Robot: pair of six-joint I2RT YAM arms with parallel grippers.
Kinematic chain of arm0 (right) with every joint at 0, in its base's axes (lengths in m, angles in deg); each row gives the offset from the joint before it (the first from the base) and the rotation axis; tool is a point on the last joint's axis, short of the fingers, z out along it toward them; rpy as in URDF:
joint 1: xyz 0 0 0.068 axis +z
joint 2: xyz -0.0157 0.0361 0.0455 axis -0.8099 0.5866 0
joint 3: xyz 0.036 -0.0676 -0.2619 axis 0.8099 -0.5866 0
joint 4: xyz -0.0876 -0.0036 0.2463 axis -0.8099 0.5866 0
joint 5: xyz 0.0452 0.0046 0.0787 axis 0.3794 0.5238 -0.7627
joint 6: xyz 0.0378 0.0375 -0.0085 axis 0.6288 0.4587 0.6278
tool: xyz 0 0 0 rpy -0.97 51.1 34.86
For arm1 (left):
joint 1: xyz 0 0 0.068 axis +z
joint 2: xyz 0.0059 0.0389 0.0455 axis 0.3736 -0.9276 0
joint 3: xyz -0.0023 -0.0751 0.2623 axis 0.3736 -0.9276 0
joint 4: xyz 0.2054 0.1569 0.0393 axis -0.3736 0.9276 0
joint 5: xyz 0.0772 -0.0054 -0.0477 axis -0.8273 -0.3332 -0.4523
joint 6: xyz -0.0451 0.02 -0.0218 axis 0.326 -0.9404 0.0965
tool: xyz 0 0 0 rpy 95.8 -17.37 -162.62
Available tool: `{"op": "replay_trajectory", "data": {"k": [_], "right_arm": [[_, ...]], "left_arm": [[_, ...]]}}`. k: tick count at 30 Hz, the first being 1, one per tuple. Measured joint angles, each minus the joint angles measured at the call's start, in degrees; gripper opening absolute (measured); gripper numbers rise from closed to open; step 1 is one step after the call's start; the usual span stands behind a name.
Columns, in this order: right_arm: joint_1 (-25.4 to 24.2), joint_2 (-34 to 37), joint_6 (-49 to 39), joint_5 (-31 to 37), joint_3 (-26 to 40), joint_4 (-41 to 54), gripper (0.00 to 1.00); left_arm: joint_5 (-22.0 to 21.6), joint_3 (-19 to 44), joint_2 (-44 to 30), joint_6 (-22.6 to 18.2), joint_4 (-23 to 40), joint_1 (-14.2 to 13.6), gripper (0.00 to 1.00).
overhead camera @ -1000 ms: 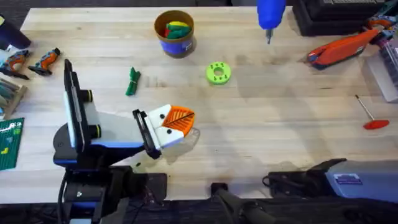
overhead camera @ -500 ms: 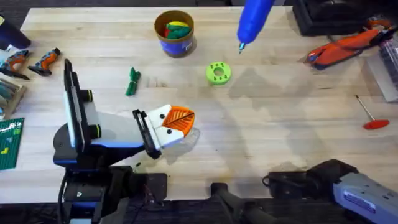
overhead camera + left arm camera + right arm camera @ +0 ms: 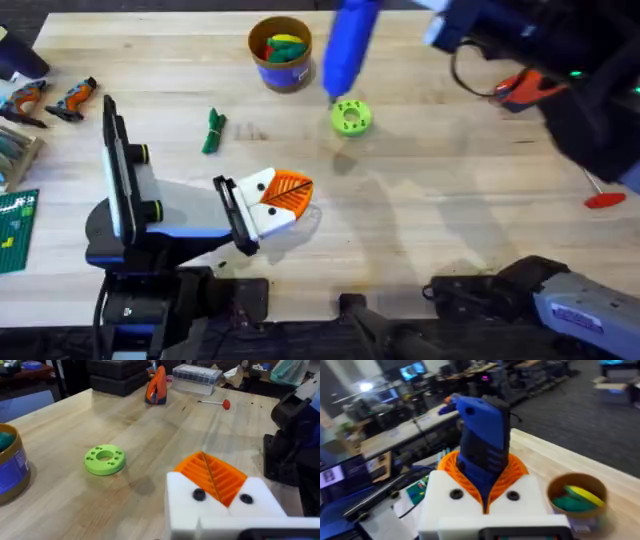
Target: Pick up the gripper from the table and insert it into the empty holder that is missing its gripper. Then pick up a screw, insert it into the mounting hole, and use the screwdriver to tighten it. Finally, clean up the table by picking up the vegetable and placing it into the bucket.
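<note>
While I've got the screwdriver [image 3: 349, 48] clamped in the right gripper [image 3: 485, 491], tip right over the lime-green disc [image 3: 350, 117], cleanup isn't done: the vegetable [image 3: 213, 131] lies on the table, well apart from the bucket [image 3: 281, 53]. Left gripper [image 3: 275, 203] looks fitted with orange pads, jaws narrow, holding nothing I think. Bucket label's unreadable from here.

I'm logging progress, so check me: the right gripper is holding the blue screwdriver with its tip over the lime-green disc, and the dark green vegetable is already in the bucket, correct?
Not quite. The vegetable is not in the bucket; the overhead view shows it lying on the table to the bucket's left. The rest holds: the right gripper grips the screwdriver, its tip over the lime-green disc.
</note>
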Motion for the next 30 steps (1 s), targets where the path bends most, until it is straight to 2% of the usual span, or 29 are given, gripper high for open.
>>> {"op": "replay_trajectory", "data": {"k": [1, 2, 8, 19, 30], "right_arm": [[3.4, 2.9, 0.4, -1.5, 0.0, -6.6, 0.026], [4.5, 3.7, 0.5, -1.9, 0.0, -8.3, 0.026], [7.3, 6.5, 0.5, -5.3, 0.0, -15.4, 0.026], [14.0, 8.1, -2.8, -9.9, 0.0, -18.6, 0.026], [18.1, 9.9, -7.6, -13.4, 0.0, -21.2, 0.026]], "left_arm": [[0.0, 0.0, 0.0, 0.0, 0.0, 0.0, 0.004], [0.0, 0.0, 0.0, 0.0, 0.0, 0.0, 0.004], [0.0, 0.0, 0.0, 0.0, 0.0, 0.0, 0.004], [0.0, 0.0, 0.0, 0.0, 0.0, 0.0, 0.004], [0.0, 0.0, 0.0, 0.0, 0.0, 0.0, 0.004]]}}
